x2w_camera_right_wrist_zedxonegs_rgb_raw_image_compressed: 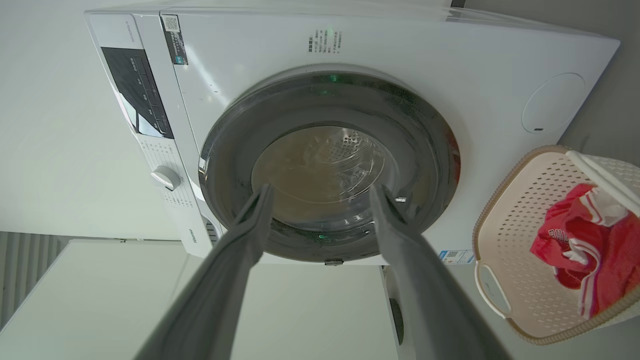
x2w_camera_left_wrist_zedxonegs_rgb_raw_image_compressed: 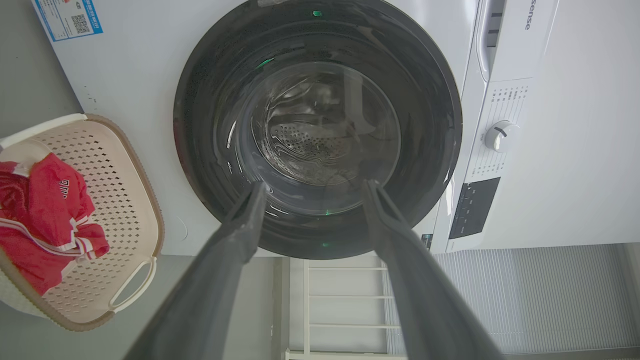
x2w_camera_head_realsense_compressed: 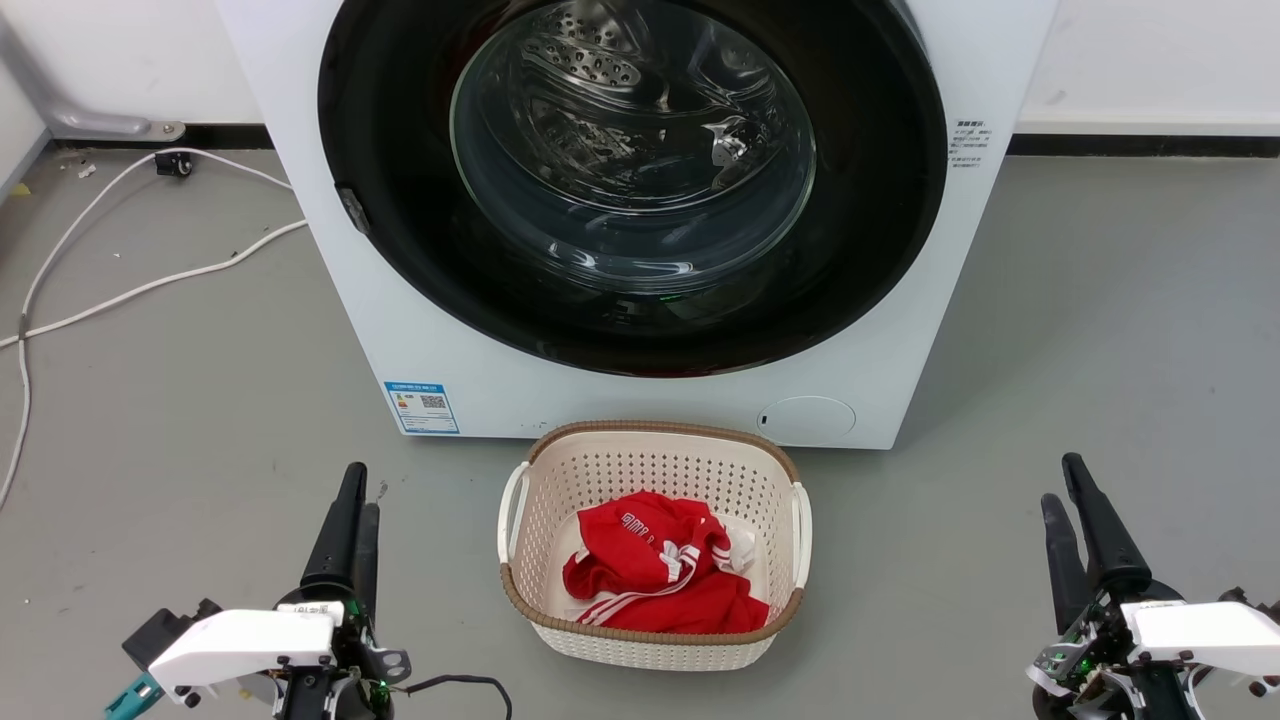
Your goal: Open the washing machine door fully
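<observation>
The washing machine (x2w_camera_head_realsense_compressed: pixel 420 340) stands in the upper middle of the head view, on a grey floor (x2w_camera_head_realsense_compressed: pixel 1100 350). The washing machine door (x2w_camera_head_realsense_compressed: pixel 632 170) lies closed, flat against the white front of the machine, and through its round glass the steel drum with holes can be seen. A blue label (x2w_camera_head_realsense_compressed: pixel 421 407) is at the lower left of the front and a round cap (x2w_camera_head_realsense_compressed: pixel 806 420) at the lower right. Just in front of the machine is a cream basket (x2w_camera_head_realsense_compressed: pixel 655 455) with a red garment (x2w_camera_head_realsense_compressed: pixel 655 575) inside. The left gripper (x2w_camera_head_realsense_compressed: pixel 360 490) is at the lower left of the frame and the right gripper (x2w_camera_head_realsense_compressed: pixel 1060 480) at the lower right. Both are well apart from the door and touch nothing. In the two wrist views the jaws of each gripper stand wide, with the door visible between the fingers, and they hold nothing. White cables (x2w_camera_head_realsense_compressed: pixel 150 285) lie on the floor at the left.
</observation>
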Tool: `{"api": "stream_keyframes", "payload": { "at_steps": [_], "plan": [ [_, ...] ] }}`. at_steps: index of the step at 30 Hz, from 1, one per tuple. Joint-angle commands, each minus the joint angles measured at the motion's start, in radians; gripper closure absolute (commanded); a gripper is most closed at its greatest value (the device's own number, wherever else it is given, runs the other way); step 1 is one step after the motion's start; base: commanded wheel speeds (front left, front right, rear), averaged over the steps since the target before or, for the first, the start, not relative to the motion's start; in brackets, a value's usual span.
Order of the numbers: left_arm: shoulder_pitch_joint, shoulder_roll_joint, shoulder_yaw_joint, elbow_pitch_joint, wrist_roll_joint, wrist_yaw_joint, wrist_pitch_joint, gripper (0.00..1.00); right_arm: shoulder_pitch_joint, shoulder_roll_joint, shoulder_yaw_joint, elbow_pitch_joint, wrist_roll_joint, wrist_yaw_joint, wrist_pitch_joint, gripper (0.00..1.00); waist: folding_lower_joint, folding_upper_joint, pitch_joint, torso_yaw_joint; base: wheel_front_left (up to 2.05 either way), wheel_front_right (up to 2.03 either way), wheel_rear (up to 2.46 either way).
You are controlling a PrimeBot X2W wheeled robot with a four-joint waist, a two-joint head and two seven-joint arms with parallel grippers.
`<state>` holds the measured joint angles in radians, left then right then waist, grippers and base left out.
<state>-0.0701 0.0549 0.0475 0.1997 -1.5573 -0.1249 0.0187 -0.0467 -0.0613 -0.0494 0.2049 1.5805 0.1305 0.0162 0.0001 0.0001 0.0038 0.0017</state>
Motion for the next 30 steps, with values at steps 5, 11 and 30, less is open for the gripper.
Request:
{"api": "stream_keyframes", "payload": {
  "at_steps": [5,11,30],
  "plan": [
    [-0.013,0.003,0.005,-0.056,0.102,-0.004,-0.026,0.00,-0.006,-0.001,-0.004,-0.045,-0.084,0.000,-0.027,0.00,0.0000,-0.0001,-0.001,0.002,0.00,0.00,0.00],
    [-0.016,0.003,0.007,-0.103,0.266,-0.005,-0.050,0.00,-0.002,0.000,-0.015,-0.092,-0.256,0.000,-0.049,0.00,0.0000,-0.0001,-0.002,0.005,0.00,0.00,0.00],
    [0.008,0.001,-0.004,-0.197,0.714,-0.001,-0.111,0.00,0.032,0.003,0.018,-0.189,-0.775,0.000,-0.110,0.00,0.0000,-0.0001,-0.008,0.006,0.00,0.00,0.00]
  ]
}}
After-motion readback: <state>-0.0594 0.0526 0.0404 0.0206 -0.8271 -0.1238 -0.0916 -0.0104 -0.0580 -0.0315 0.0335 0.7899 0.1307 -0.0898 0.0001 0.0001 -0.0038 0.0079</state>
